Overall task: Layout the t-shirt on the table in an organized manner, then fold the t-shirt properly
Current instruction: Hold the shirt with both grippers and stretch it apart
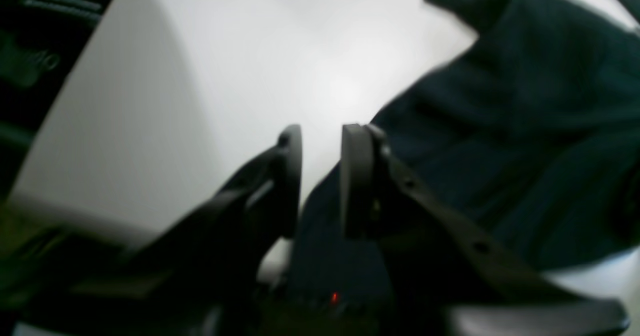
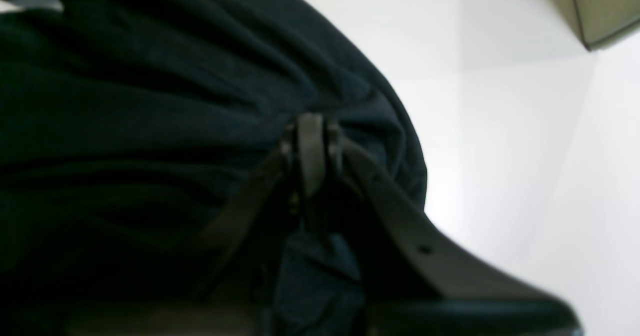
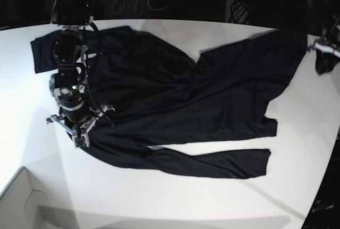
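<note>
The right gripper [image 2: 311, 148] pinches a fold of the t-shirt [image 3: 175, 101] near the table's [image 3: 159, 202] left edge. The left gripper [image 1: 322, 176], fingers slightly apart, hangs at the shirt's far-right corner, nothing between them.

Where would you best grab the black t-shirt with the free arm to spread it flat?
Probably at the t-shirt's far corner near the table's edge, coming from that arm's own side. The right gripper is shut on bunched fabric at the opposite end, so pulling that free corner outward would likely stretch out the creases between them.
</note>
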You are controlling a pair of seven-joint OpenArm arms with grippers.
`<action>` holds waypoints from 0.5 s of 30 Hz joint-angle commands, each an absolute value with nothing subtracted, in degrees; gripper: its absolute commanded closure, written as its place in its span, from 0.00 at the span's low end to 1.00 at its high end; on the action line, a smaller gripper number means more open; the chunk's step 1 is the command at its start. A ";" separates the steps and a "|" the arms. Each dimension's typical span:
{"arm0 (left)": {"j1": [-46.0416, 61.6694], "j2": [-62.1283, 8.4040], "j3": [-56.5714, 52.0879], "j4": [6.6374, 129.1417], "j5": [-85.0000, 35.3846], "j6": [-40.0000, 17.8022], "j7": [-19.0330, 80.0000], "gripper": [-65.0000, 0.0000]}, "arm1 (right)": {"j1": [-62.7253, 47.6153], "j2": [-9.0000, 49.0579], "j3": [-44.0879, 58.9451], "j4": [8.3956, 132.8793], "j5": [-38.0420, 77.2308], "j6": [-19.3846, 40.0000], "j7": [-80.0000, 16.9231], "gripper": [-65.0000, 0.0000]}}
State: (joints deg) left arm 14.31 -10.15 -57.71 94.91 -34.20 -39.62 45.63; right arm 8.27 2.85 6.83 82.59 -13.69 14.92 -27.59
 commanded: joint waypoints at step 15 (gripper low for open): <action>1.10 -8.75 -42.86 70.37 -17.98 -40.00 34.95 0.79 | 5.76 2.59 6.11 83.21 -13.49 14.46 -26.15 1.00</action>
State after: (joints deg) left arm 1.61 -7.86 -42.74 69.82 -18.63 -40.25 34.09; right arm 4.58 2.22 6.20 82.37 -13.63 14.90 -27.64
